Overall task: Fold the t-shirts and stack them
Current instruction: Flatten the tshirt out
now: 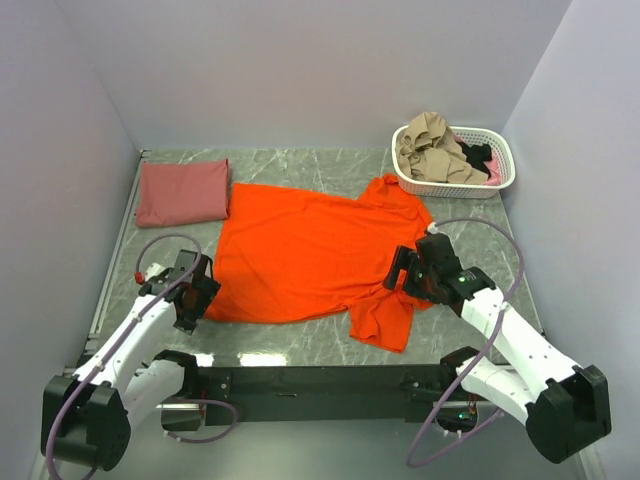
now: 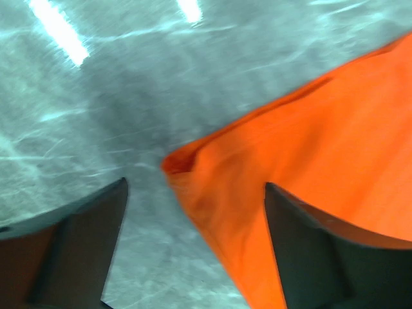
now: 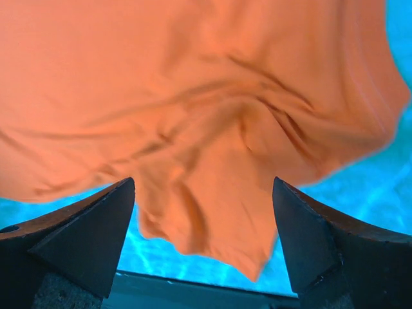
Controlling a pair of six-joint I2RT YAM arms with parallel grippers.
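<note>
Gaping wide, the left claw straddles the near hem corner of the orange-red t-shirt, and the right claw, equally wide, hangs over its near sleeve, apparently clear of the cloth. That shirt lies spread, long axis crosswise, hem by the left claw; the folded brick-red t-shirt lies beyond its far hem corner.

Wide apart, the left fingers; likewise the right fingers, only the left low

White slotted basket of tan, black and pink clothes at the marbled table's far right corner
</note>
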